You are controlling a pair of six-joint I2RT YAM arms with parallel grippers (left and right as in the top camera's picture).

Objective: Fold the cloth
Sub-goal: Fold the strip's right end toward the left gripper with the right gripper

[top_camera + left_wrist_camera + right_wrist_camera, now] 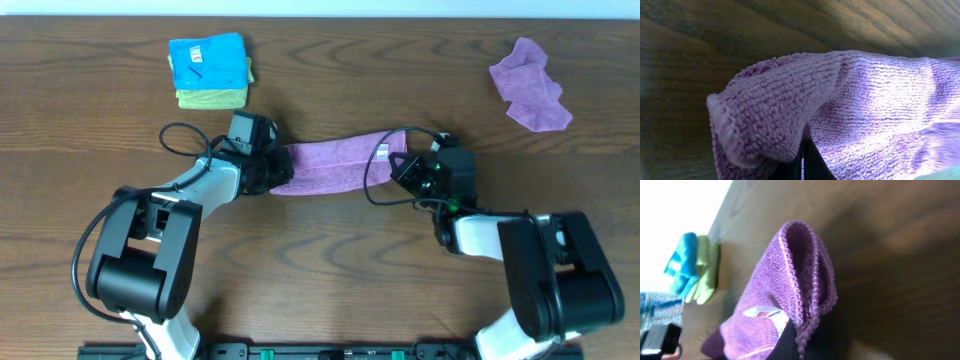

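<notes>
I hold the cloth (330,165) stretched across mid-table, left gripper (272,170) clamped on its nine-o'clock end and right gripper (398,168) pinching its three-o'clock end, so I judge the next move is carrying one end over the other.

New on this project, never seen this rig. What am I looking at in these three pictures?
Two robot arms at a table. The wide picture is from overhead; the two close-ups come from a camera on each wrist. The left gripper and right gripper are each shut on one end of the cloth, a lilac towel stretched between them. Also lying there: a blue cloth stacked on a yellow-green cloth, and a crumpled purple cloth.
</notes>
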